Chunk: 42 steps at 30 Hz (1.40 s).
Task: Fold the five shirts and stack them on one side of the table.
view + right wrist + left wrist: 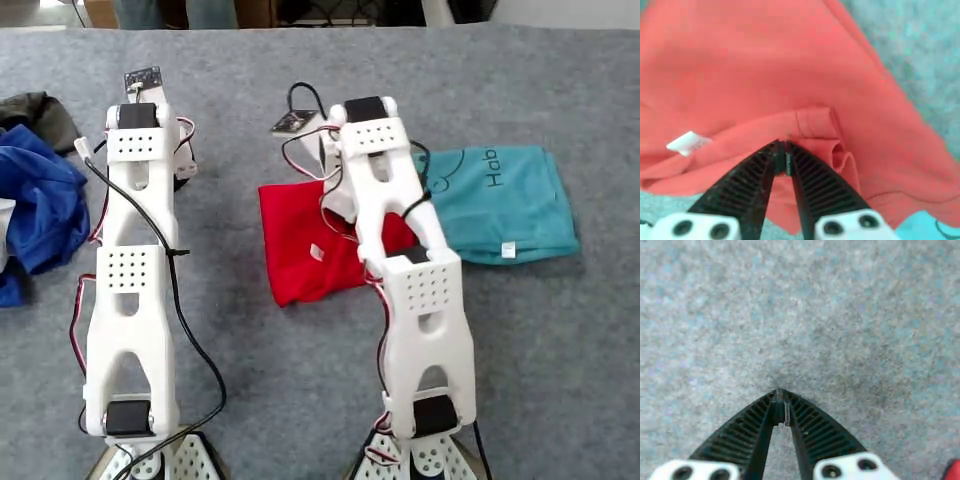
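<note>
Currently both arms lie stretched out over the grey table cover (pixel 250 380). Left gripper (pixel 780 407) has its tips pressed together with nothing between them, over bare cover. Right gripper (pixel 782 160) also has tips together, right at a bunched fold of the red shirt (pixel 295 250) near its white tag (pixel 687 142); can't tell if any cloth is pinched. Teal shirt (pixel 500 200) lies folded just beside the red one, on its right. Blue shirt (pixel 40 210) and a dark garment (pixel 40 115) are heaped at the table's left edge
</note>
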Each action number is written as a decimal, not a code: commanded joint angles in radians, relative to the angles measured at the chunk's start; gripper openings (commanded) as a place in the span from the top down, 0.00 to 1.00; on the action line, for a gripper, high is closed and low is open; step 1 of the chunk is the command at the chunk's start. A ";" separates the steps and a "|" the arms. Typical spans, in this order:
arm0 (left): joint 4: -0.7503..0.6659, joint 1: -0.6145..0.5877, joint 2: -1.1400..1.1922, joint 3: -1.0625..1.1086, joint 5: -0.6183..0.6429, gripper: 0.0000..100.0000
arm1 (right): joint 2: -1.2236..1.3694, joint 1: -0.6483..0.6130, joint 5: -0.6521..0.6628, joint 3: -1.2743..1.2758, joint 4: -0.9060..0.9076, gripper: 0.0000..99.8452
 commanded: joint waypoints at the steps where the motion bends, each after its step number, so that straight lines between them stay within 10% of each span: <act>1: -0.014 0.018 0.000 -0.038 -0.009 0.97 | -0.022 0.049 0.006 0.005 0.021 0.98; 18: -0.015 0.018 0.000 -0.038 -0.009 0.97 | -0.654 0.356 0.160 0.676 -0.009 0.98; 30: -0.023 0.018 0.002 -0.038 -0.009 0.97 | -0.503 -0.026 0.074 0.515 -0.377 0.98; 42: -0.025 0.018 0.003 -0.038 -0.009 0.97 | -0.042 -0.017 0.005 0.091 -0.169 0.98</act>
